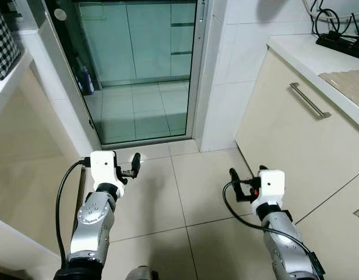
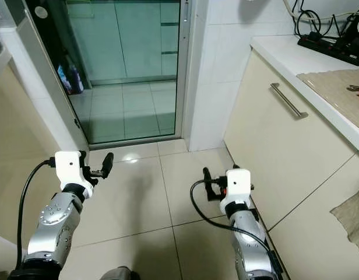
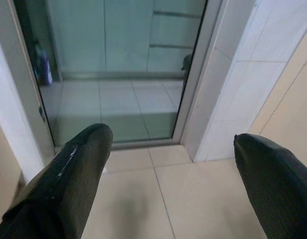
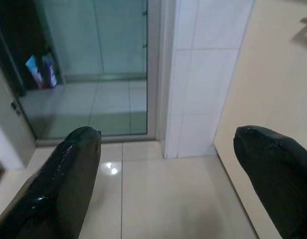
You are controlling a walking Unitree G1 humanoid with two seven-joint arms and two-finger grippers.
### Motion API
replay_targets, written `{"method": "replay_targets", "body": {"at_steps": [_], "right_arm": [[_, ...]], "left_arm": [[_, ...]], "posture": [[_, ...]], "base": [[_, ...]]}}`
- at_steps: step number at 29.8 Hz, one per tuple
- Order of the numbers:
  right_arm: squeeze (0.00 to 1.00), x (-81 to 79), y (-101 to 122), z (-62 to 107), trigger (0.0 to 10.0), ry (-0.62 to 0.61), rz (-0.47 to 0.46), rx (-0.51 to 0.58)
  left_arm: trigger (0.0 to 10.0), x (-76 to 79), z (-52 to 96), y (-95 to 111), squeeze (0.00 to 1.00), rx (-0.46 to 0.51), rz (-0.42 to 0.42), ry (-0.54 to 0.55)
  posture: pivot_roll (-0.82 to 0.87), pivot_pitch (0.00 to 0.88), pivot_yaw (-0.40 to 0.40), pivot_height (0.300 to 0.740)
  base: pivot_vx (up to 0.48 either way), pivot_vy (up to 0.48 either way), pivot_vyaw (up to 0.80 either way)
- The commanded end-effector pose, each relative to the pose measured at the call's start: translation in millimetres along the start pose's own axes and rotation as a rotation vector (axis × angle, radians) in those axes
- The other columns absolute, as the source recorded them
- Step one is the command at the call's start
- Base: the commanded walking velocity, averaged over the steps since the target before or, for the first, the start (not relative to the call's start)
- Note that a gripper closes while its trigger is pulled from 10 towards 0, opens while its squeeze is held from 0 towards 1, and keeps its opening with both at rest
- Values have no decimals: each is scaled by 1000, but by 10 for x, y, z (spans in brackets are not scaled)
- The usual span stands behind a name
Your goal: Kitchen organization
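In the lower part of the frame, above the floor: both arms are raised forward, with nothing in them.

Left fingers: the left gripper (image 3: pixel 168 184) has its two black fingers (image 3: pixel 69 179) wide apart, holding nothing; in the left eye view it is at lower left (image 1: pixel 134 165), over the beige floor tiles.

Right fingers: the right gripper (image 4: pixel 166 184) is spread too, with a wide gap between the fingers (image 4: pixel 64 184) and nothing between them; in the left eye view it is at lower right (image 1: pixel 233 178), near the cabinet front.

Floor: beige tiled floor (image 1: pixel 185 192), with a small bright reflection of light near the door sill.

Door: a glass sliding door (image 1: pixel 138 64) at upper centre, with a metal frame; behind it is a greenish tiled room, and some bottles (image 2: pixel 69 79) stand on its floor at the left side.

Wall: a white tiled wall corner (image 1: pixel 226 70) stands between the door and the cabinet.

Cabinet: cream cabinet (image 1: pixel 284 134) on the right, with a metal bar handle (image 1: pixel 309 100) on its front.

Table: the white table (image 1: pixel 308 52) at upper right carries a black power strip (image 2: pixel 334 46) with cables, a woven mat (image 2: pixel 337 84), and a small orange thing at the right edge that I cannot identify.

Task's things: the items for organising lie on the table at upper right, well apart from both grippers.
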State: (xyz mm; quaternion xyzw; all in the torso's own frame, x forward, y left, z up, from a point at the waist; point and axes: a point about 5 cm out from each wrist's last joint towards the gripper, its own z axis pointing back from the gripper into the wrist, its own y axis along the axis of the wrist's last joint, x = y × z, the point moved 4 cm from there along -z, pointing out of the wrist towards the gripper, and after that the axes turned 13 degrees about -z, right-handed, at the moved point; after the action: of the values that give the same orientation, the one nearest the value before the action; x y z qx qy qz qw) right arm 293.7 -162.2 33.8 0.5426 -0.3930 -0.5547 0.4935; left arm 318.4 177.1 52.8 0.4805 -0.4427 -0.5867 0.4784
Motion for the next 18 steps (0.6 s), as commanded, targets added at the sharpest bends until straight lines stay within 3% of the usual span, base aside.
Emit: {"method": "replay_targets", "body": {"at_steps": [1,4,10,16,18], "right_arm": [[0,32,31,-39,10000,-17,-15,14],[0,15,42,-61,10000,-16,-21,19],[0,27,76,-51,10000,-22,-28,24],[0,61,193,-25,10000,32,-52,42],[0,-10,232,-71,10000,81,-70,55]], "left_arm": [[10000,28,-29,25,0,-8,8,0],[10000,129,-6,51,0,6,-29,-44],[10000,159,38,179,0,69,35,-66],[10000,16,77,300,0,123,73,-61],[10000,25,17,461,0,182,100,-66]], "posture": [[-8,0,-9,740],[-7,0,-7,740],[-9,0,-8,740],[-14,0,-8,740],[-11,0,-7,740]], "base": [[0,0,0],[0,0,0],[0,0,0],[0,0,0],[0,0,0]]}}
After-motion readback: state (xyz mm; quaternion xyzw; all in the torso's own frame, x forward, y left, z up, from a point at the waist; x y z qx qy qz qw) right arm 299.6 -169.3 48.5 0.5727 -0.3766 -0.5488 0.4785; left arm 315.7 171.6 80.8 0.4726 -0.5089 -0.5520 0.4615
